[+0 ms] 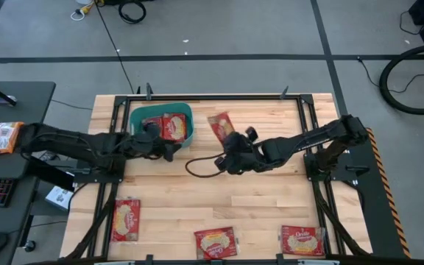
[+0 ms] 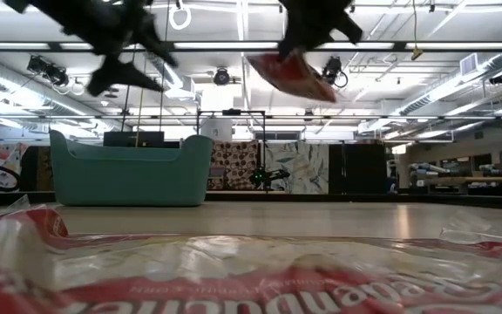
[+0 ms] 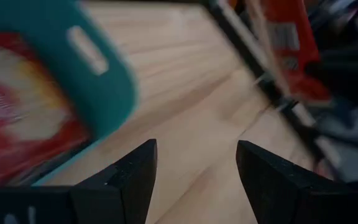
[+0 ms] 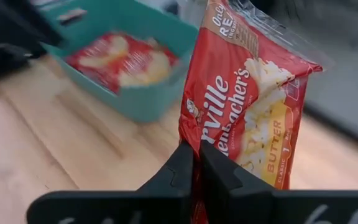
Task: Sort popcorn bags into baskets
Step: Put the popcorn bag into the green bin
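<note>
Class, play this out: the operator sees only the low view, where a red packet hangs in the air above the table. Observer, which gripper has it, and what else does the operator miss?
Observer: The right gripper is shut on the popcorn bag, pinching its edge.
Operator: Is the teal tub empty? I only see its wall.
Observer: No. The high view shows red packets lying inside the teal tub.
Operator: Where is the other arm?
Observer: The left gripper is open and holds nothing, at the tub's edge nearest the right arm.
Operator: Any bags left on the table?
Observer: Three loose bags lie along the near edge in the high view.
</note>
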`<move>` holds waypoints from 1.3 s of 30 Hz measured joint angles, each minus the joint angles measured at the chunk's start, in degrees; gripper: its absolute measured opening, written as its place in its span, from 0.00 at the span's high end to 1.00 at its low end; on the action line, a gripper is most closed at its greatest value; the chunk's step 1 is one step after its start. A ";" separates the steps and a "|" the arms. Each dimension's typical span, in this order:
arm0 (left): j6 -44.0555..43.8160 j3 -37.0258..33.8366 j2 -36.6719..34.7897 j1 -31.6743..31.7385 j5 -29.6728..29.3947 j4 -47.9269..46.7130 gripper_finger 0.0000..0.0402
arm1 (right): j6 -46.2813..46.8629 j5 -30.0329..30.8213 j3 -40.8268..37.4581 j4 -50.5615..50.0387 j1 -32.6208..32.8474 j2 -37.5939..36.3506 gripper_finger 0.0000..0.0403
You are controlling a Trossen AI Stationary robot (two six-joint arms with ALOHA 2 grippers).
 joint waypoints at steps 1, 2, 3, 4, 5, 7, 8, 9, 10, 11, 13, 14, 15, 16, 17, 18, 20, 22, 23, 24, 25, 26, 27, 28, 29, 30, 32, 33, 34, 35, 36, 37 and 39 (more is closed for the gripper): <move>-0.05 0.00 1.62 0.17 -0.16 3.88 0.44 | -4.30 -0.02 0.40 2.16 -0.04 0.04 0.94; -0.14 0.00 3.34 0.35 -0.20 8.52 0.44 | -8.31 -0.23 0.62 4.69 -0.06 0.09 0.94; -0.52 0.01 5.05 0.62 -0.20 13.35 0.44 | -11.77 -0.62 0.70 6.96 -0.11 0.11 0.94; -1.53 0.02 6.70 0.96 -0.17 17.73 0.44 | -14.88 -1.17 0.70 9.00 -0.09 0.11 0.95; -2.45 0.02 8.16 1.25 -0.16 21.54 0.44 | -17.42 -1.52 0.70 10.48 -0.05 0.11 0.95; -3.39 0.02 10.79 1.63 -0.20 29.40 0.44 | -21.51 -1.38 0.70 12.31 -0.04 0.11 0.96; -3.37 0.02 11.90 1.82 -0.23 32.82 0.44 | -23.44 -1.22 0.70 13.03 -0.04 0.11 0.96; -3.32 0.02 13.03 2.06 -0.31 36.10 0.44 | -25.02 -0.99 0.70 13.62 -0.04 0.11 0.96; -3.35 0.02 14.10 2.29 -0.37 38.94 0.44 | -26.16 -0.75 0.72 13.82 -0.04 0.11 0.95; -3.42 0.02 15.15 2.52 -0.56 41.31 0.44 | -26.91 -0.70 0.72 13.97 -0.08 0.11 0.95; -3.11 0.02 17.14 2.90 -0.79 46.04 0.44 | -27.35 -0.65 0.72 14.53 -0.62 0.11 0.95; -2.53 0.02 18.09 3.02 -0.95 47.85 0.44 | -27.43 -0.65 0.72 14.87 -1.00 0.11 0.95; -1.77 0.04 19.04 3.14 -1.15 49.33 0.44 | -27.42 -0.65 0.72 15.25 -1.44 0.11 0.95; -1.64 0.04 20.03 3.14 -1.70 50.50 0.44 | -27.35 -0.65 0.72 15.55 -1.89 0.11 0.95; -1.56 0.04 21.23 3.12 -2.44 51.82 0.44 | -27.18 -0.65 0.72 15.83 -2.36 0.11 0.95; -1.58 0.04 22.18 3.12 -3.30 52.88 0.44 | -27.00 -0.69 0.72 16.05 -2.82 0.11 0.95; -1.64 0.04 24.24 3.10 -5.39 55.73 0.44 | -26.95 -1.53 0.72 17.10 -3.59 0.11 0.95; -1.81 0.04 26.24 3.11 -7.13 59.87 0.44 | -26.69 -2.09 0.76 17.66 -4.03 0.11 0.95; -1.75 0.04 27.09 3.12 -7.59 62.02 0.44 | -26.31 -2.57 0.76 17.66 -4.20 0.11 0.95; -1.50 0.04 28.00 3.14 -7.80 64.76 0.44 | -25.80 -3.08 0.76 17.60 -4.30 0.11 0.95; -0.88 0.04 28.71 3.20 -7.77 67.51 0.44 | -25.32 -3.76 0.73 17.50 -4.35 0.11 0.95; 0.05 0.04 29.26 3.27 -7.78 69.52 0.44 | -24.97 -3.75 0.37 17.76 -4.35 0.11 0.95; 0.79 0.04 29.77 3.29 -7.81 71.25 0.44 | -24.93 -3.76 0.05 17.77 -4.32 0.11 0.95; 1.34 0.03 30.09 3.36 -7.88 71.97 0.44 | -24.91 -3.98 -0.23 17.79 -4.30 0.11 0.95; 1.38 0.02 30.23 3.52 -7.86 72.14 0.44 | -24.93 -4.40 -0.50 17.81 -4.33 0.11 0.95; 1.31 0.00 30.23 3.76 -7.82 71.85 0.44 | -24.96 -4.75 -0.72 17.81 -4.33 0.08 0.95; 0.68 0.00 30.21 4.28 -7.80 70.35 0.44 | -24.98 -5.47 -1.17 18.33 -4.28 0.08 0.95; 0.07 0.00 30.21 4.52 -7.82 69.49 0.45 | -24.98 -5.88 -1.44 18.97 -4.15 0.08 0.95; 0.06 0.00 30.21 4.73 -7.82 68.71 0.45 | -25.00 -5.92 -1.58 19.67 -4.00 0.11 0.95; 0.43 0.00 30.21 4.73 -7.82 68.24 0.47 | -25.03 -6.13 -1.60 20.62 -3.84 0.11 0.94; 1.41 0.00 30.20 4.73 -7.82 68.12 0.49 | -25.08 -6.23 -1.60 21.82 -3.74 0.11 0.94; 2.69 0.07 30.10 4.73 -7.87 68.14 0.53 | -25.01 -6.42 -1.60 22.28 -3.74 0.11 0.92; 5.36 0.09 29.98 4.66 -7.85 67.87 0.63 | -24.91 -7.90 -1.60 23.37 -3.71 0.11 0.88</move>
